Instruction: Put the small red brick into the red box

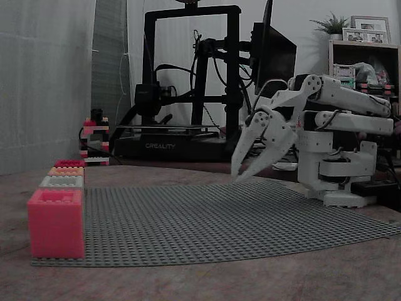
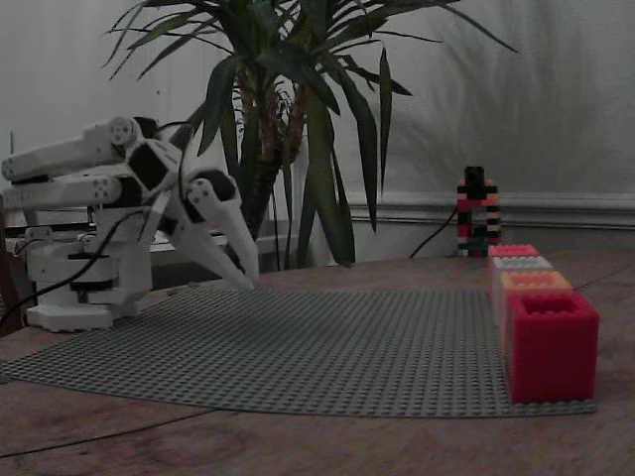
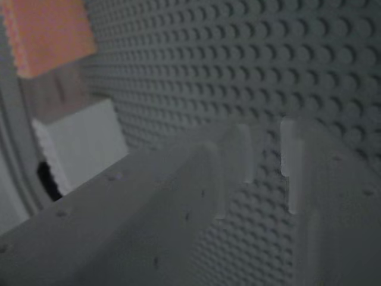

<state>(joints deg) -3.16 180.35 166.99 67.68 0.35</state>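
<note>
The red box (image 2: 551,342) stands nearest in a fixed view, at the right corner of the grey baseplate (image 2: 317,347). From the other side it is the farthest of the row, a red box (image 1: 69,163) behind the others. My white gripper (image 1: 239,177) hangs just above the plate, well away from the boxes. Its fingers stand slightly open with nothing between them, as the gripper (image 2: 248,278) and the gripper (image 3: 266,161) also show. The small red brick is out of view.
A coral-pink box (image 1: 56,222), a grey-white box (image 1: 61,182) and an orange box (image 1: 66,170) stand in the same row. A small brick tower (image 2: 476,213) stands behind them. A black 3D printer (image 1: 188,81) and a plant (image 2: 298,119) lie beyond the plate.
</note>
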